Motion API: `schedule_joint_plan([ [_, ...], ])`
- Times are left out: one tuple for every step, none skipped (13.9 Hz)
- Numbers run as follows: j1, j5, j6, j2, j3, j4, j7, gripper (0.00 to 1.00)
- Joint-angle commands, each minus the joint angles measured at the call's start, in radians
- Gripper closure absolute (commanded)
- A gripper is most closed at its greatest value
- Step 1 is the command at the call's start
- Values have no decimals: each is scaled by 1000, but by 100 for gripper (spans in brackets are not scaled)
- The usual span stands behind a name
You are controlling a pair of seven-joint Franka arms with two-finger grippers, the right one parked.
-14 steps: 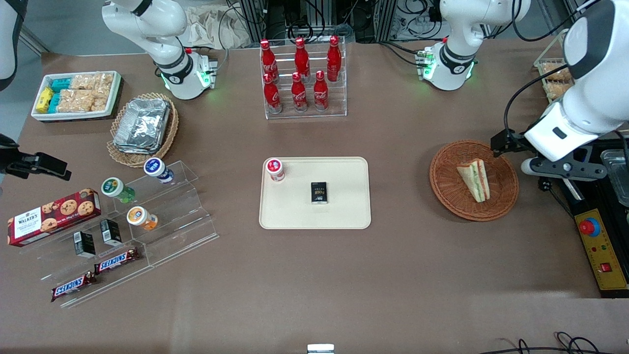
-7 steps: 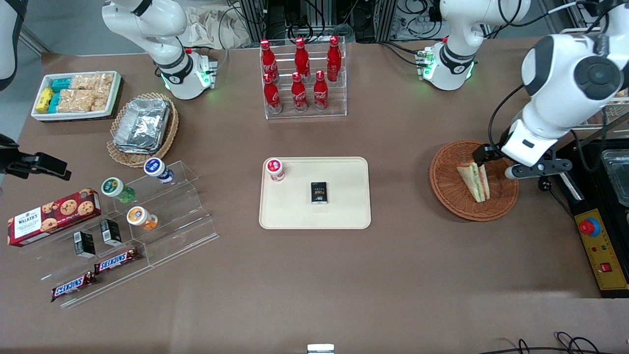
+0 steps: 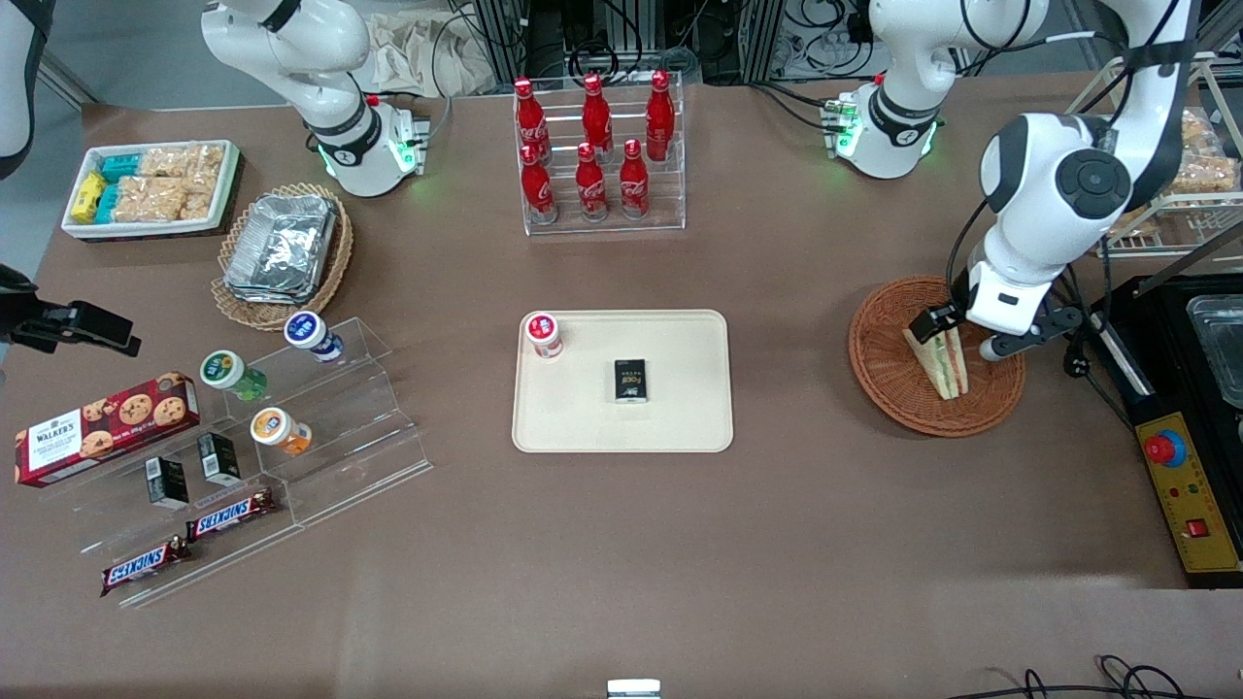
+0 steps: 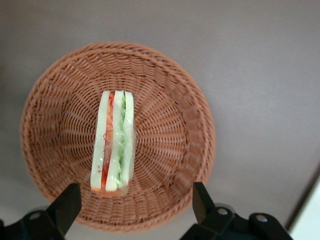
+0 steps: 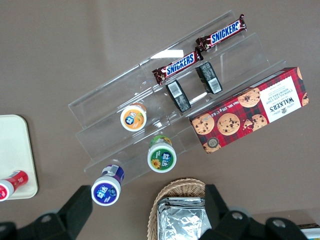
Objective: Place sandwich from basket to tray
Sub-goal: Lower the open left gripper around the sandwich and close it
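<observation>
Compared with a second ago, the left arm has swung in from the table's edge, and its gripper (image 3: pixel 957 333) now hangs above the basket (image 3: pixel 886 374), over the part of the sandwich (image 3: pixel 944 367) farthest from the front camera. Half a second ago it was only reaching the basket's rim. Everything else on the table lies as before.

The jaws are spread wide and hold nothing: in the wrist view the two dark fingers (image 4: pixel 65 207) stand well apart, clear of the sandwich (image 4: pixel 113 142).

The sandwich rests inside the round reddish-brown wicker basket (image 4: pixel 170 125), standing on edge with its cut face up. White bread slices frame pale green and red-orange filling, and a clear wrap glints over them. In the front view it shows as a wedge narrowing toward the camera.

The cream tray (image 3: pixel 685 413) sits at mid-table, well apart from the basket, carrying a red-capped bottle (image 3: pixel 544 335) and a small black box (image 3: pixel 631 380).
</observation>
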Motion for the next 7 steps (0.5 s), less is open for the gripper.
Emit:
schedule_joint_plan([
  [62, 23, 191, 5, 0, -129, -19, 1],
  [62, 24, 229, 35, 0, -139, -17, 1],
  [65, 33, 269, 63, 1, -142, -17, 1],
  [65, 35, 309, 92, 1, -146, -17, 1],
  [65, 33, 367, 135, 1, -152, -19, 1],
  [65, 33, 394, 150, 3, -156, -19, 1],
  [65, 33, 411, 166, 3, -159, -17, 1],
])
